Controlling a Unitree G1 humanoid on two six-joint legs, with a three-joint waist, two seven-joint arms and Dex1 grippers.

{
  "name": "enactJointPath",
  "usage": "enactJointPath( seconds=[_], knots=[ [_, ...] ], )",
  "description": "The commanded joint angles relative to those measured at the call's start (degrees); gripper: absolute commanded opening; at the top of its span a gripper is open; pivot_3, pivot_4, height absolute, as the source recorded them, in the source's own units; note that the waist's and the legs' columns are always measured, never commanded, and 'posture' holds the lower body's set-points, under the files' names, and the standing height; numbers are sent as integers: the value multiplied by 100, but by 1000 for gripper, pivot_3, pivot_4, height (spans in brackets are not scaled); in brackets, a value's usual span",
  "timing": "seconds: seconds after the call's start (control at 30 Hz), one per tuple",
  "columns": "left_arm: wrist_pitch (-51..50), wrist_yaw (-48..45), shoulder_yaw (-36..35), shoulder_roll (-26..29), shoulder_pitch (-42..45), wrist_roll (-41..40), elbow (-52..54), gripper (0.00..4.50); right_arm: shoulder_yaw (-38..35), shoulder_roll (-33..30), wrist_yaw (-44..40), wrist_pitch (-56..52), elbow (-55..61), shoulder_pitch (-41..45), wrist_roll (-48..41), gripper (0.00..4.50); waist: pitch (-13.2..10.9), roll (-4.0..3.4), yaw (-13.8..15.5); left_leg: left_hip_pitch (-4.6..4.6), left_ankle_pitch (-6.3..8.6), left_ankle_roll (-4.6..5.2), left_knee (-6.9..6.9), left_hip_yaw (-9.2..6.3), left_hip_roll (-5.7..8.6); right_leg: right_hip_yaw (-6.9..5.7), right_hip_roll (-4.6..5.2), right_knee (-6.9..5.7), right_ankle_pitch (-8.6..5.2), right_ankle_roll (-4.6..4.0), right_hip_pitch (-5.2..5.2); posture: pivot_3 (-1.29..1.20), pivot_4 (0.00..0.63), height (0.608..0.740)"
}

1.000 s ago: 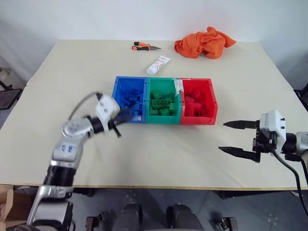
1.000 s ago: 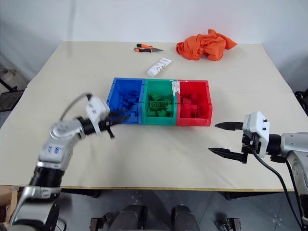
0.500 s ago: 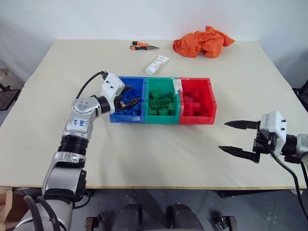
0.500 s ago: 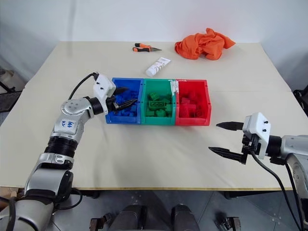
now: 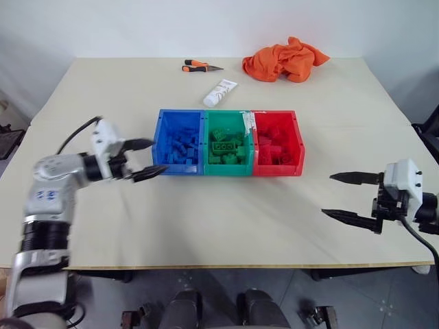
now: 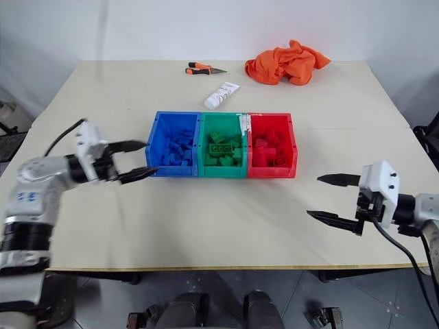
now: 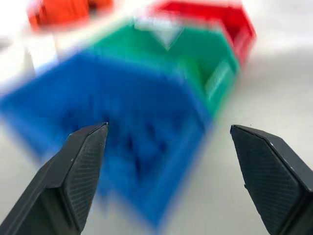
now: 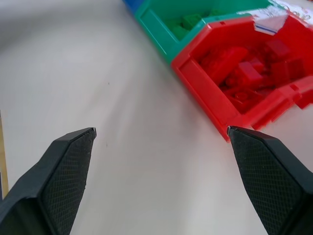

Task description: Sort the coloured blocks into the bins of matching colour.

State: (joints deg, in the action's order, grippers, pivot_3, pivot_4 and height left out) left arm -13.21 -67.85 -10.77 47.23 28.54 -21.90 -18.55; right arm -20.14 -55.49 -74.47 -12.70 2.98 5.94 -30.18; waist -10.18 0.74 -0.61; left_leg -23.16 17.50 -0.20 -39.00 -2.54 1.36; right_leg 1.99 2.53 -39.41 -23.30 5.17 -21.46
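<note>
Three joined bins sit mid-table: blue (image 5: 158,140), green (image 5: 226,168) and red (image 5: 278,170). Blue blocks (image 5: 182,144) lie in the blue bin, green blocks (image 5: 230,145) in the green, red blocks (image 5: 274,147) in the red. My left gripper (image 5: 158,155) hovers just left of the blue bin, open and empty, pointing at it; its wrist view shows the blue bin (image 7: 146,147) between the fingers (image 7: 83,161). My right gripper (image 5: 326,194) is open and empty, well right of and nearer than the red bin (image 8: 200,83).
At the far side of the table lie an orange cloth (image 5: 285,58), a white tube (image 5: 219,92) and orange-handled pliers (image 5: 199,67). The table's front edge (image 5: 226,264) is well nearer than both grippers.
The left gripper, shut by the blue bin's front a second ago, rose over that bin, opened, then drew back to the left. The right gripper has barely moved.
</note>
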Motion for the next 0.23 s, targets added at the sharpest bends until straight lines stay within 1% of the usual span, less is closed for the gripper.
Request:
enactJointPath(
  seconds=[0.03,0.1,0.23],
  knots=[
    [99,-438,-472,265,-393,-341,-30,4253,-94,-104,-172,342,-463,326,66,4500,1,-1,5,0,1,1,0,0,0,0,3,1,0,0,2,0,150,740],
    [172,-298,-530,252,-442,-273,-101,4253,-1,-85,-207,423,-714,514,139,4500,0,-1,51,2,1,2,0,-1,1,-1,5,2,0,0,2,0,150,740],
    [145,-2,-567,104,-534,-264,165,4253,144,24,-167,539,-1079,826,241,4500,0,-1,65,-1,4,5,0,-2,5,-3,9,5,0,0,3,0,150,740]
  ],
)
